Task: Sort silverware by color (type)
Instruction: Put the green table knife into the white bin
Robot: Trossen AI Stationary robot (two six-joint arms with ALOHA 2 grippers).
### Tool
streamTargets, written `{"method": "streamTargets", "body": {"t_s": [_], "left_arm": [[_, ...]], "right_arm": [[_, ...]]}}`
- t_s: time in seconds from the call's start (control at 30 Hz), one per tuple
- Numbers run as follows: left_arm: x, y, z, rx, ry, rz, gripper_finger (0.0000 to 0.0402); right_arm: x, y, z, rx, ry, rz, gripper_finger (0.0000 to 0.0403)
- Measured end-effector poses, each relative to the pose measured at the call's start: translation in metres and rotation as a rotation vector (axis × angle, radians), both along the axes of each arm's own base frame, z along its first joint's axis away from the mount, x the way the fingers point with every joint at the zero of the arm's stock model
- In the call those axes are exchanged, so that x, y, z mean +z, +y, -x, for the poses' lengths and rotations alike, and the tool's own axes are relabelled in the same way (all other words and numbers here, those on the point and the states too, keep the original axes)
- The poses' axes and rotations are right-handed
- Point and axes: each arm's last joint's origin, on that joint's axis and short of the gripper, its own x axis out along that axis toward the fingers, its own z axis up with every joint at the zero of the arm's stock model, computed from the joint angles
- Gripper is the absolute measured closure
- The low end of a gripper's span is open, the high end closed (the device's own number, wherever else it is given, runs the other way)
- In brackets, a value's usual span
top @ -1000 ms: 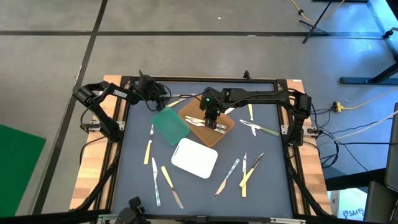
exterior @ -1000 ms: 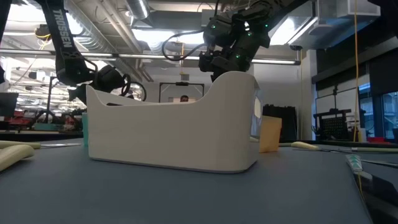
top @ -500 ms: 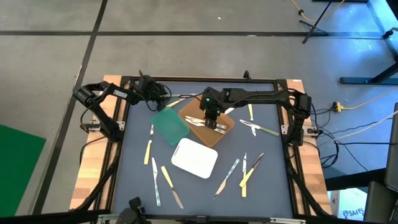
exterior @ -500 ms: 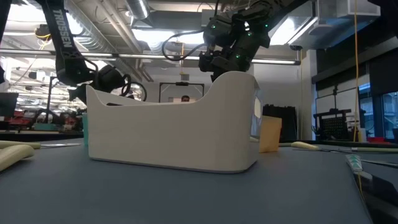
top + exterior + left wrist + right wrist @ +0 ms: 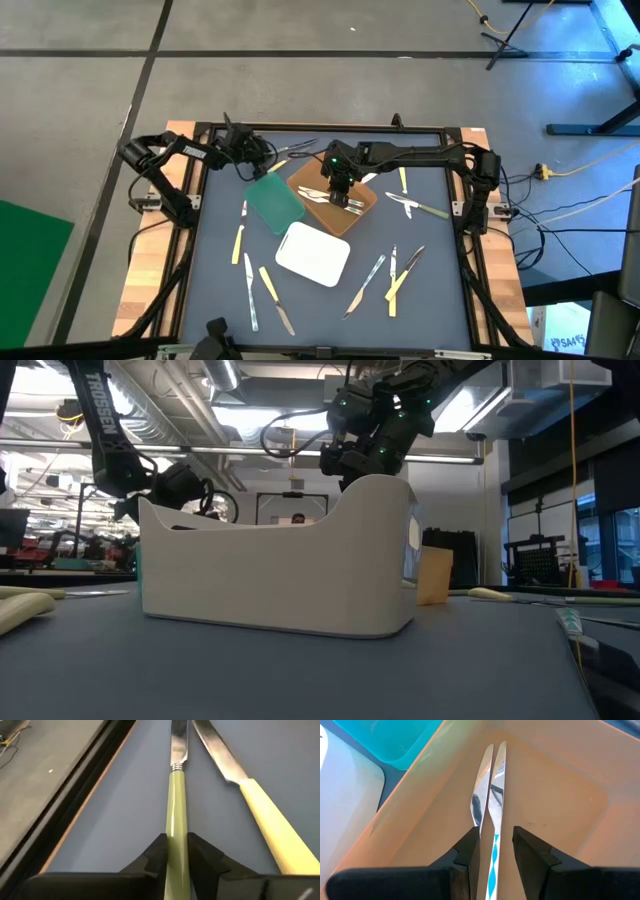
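Across the dark grey table (image 5: 420,280) I see three deep bins grouped near the middle: a white bin (image 5: 312,254), a brown bin (image 5: 362,212) and a green bin (image 5: 273,200). Loose silverware (image 5: 268,285) lies scattered around them, some pieces crossing, mostly toward the near edge and the right side.

My right gripper (image 5: 338,190) hangs over the brown bin. Its fingers (image 5: 466,855) stand parted to either side of two silvery-blue knives (image 5: 492,800) that lie side by side in that bin; I cannot tell whether it is touching them.

My left gripper (image 5: 250,152) is at the far left corner of the table, beside the green bin. Its fingers (image 5: 157,852) are pressed against both sides of a green-handled knife (image 5: 177,815), taken on the handle, with the blade pointing away. A yellow-handled knife (image 5: 265,820) lies just beside it, not touching.

I judge these pieces light, stiff and thin, with smooth handles that could slip or pivot in a narrow pinch. The handle, near its middle, is the sound place to hold; the metal tip is thinner and slicker. Lying flat on the table, each piece offers little height for the fingers.

Beyond the table the low view shows an open workshop with ceiling ducts and lights. Bare concrete floor surrounds the rig.
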Motion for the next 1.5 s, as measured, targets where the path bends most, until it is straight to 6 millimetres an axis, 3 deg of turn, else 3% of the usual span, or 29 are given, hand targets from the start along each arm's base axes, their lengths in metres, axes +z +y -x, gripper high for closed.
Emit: {"method": "streamTargets", "body": {"t_s": [0.7,1.1,1.5], "left_arm": [[0.0004,0.0013,0.0012,0.038,-0.050,0.035,0.0345],[0.0025,0.0089,0.0087,0.075,-0.125,0.070,0.0372],[0.0023,0.0074,0.0069,0.080,-0.112,0.066,0.0359]], "right_arm": [[0.0000,-0.0001,0.0000,0.012,0.000,0.007,0.0299],[0.0000,-0.0001,0.0000,0.012,0.000,0.007,0.0299],[0.0000,-0.0001,0.0000,0.012,0.000,0.007,0.0299]]}}
